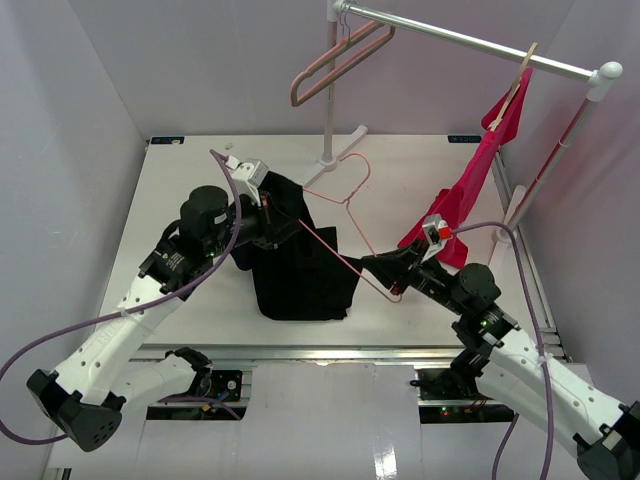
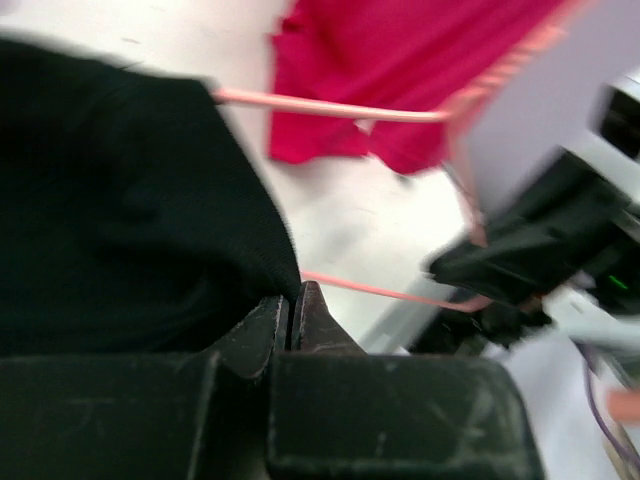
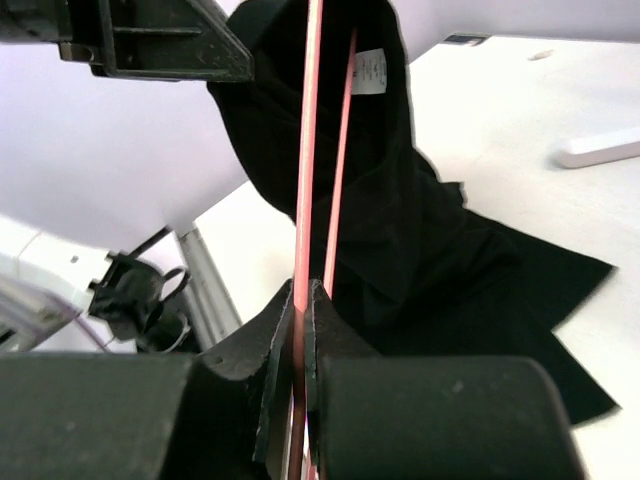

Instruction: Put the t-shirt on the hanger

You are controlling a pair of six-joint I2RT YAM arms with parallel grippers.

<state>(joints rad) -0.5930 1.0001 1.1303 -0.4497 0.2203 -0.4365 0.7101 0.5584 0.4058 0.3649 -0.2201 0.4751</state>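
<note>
From above, the black short-sleeved cloth t-shirt point(image 1: 300, 270) hangs from the left end effector point(image 1: 268, 203), with its hem resting on the white surface point(image 1: 190, 180). The thin salmon-pink wire hanger point(image 1: 340, 255) slants between the two arms. The left wrist view is blurred: the jaws are closed, apparently pinching the shirt's edge. In the right wrist view, the right end effector point(image 3: 303, 298) is clamped on the hanger's wire, and two strands of it run up into the shirt.

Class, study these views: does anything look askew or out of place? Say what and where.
The red shirt at the right end of the rail hangs crooked: its wooden hanger is steeply tilted, and the cloth trails down one side.
</note>
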